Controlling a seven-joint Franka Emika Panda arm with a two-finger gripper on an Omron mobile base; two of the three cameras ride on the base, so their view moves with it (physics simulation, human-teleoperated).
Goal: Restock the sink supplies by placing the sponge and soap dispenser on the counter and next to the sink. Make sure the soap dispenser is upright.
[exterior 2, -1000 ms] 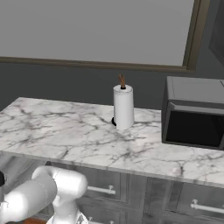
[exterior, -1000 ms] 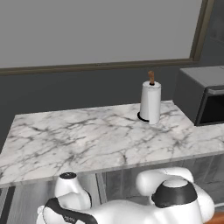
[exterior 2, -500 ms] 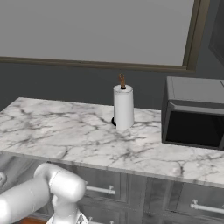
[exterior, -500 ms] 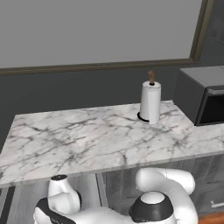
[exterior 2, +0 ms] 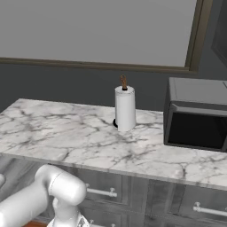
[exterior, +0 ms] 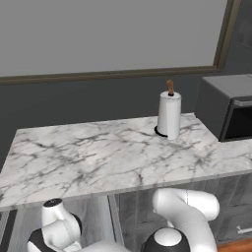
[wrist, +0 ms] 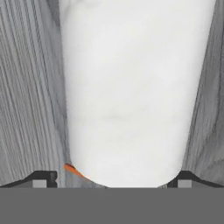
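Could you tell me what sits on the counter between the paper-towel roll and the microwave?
Nothing: in the right base view, bare marble counter separates the paper-towel roll from the microwave. The left base view shows the same gap.

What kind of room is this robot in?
It looks like a kitchen. A long white marble counter holds a paper-towel roll and a dark microwave, with grey drawers underneath.

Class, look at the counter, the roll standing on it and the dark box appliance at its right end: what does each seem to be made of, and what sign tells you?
The counter looks like polished white marble: grey veins run across it. The paper-towel roll looks like matte white paper on a brown, probably wooden, spindle. The microwave seems to be dark grey metal with a black, possibly glass, door.
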